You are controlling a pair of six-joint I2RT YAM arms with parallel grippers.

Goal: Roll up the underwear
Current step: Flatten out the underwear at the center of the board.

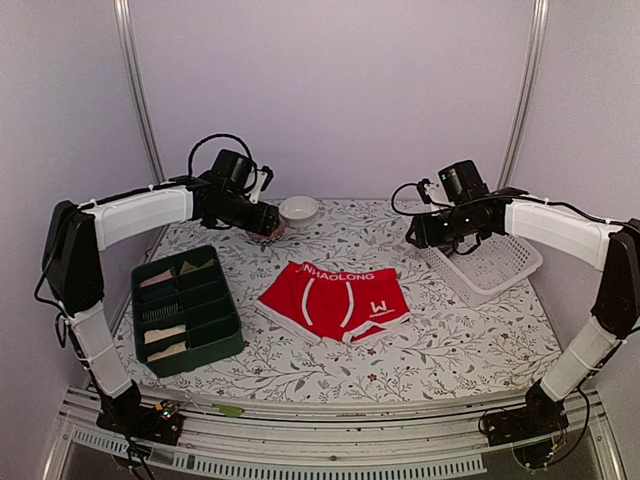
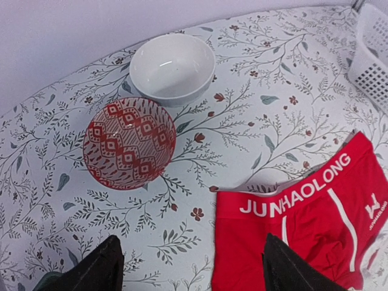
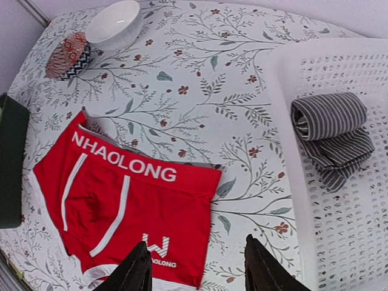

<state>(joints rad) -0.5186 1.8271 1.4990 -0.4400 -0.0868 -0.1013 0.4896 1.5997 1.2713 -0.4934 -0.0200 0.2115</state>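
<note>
Bright red underwear (image 1: 335,302) with white trim lies flat and spread out in the middle of the floral table. It also shows in the left wrist view (image 2: 303,224) and in the right wrist view (image 3: 130,197). My left gripper (image 1: 268,226) hovers open and empty above the table's back left, over the red patterned bowl. My right gripper (image 1: 420,234) hovers open and empty at the back right, by the white basket. Grey striped underwear (image 3: 332,136) lies rolled in that basket. Tan and cream rolls (image 1: 163,335) sit in the green tray.
A green divided tray (image 1: 188,310) stands at the left. A white perforated basket (image 1: 490,262) stands at the right. A white bowl (image 1: 299,210) and a red patterned bowl (image 2: 129,143) sit at the back.
</note>
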